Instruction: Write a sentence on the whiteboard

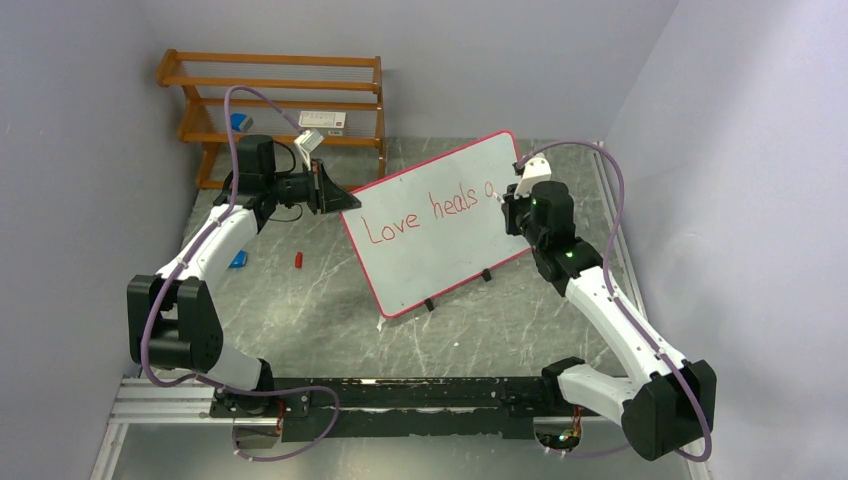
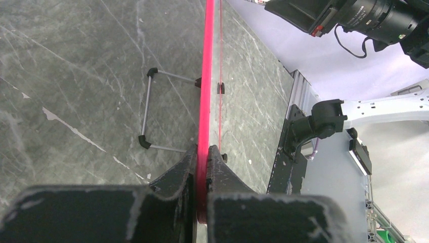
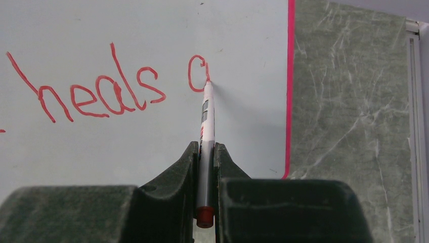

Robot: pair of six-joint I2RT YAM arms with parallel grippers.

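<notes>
Writing "all"
Right hand [image 3: 206, 149] is pinching the marker [image 3: 207, 114], forming "a" toward three o'clock; left hand [image 2: 201, 158] is pinching the board [image 1: 440, 268] edge. Next: two l's.

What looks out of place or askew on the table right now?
Nothing damaged or spilled. A small red piece, maybe a marker cap, and a blue item lie loose on the table left of the whiteboard. The board sits diagonal to the table edges, its frame pinched by the left hand.
</notes>
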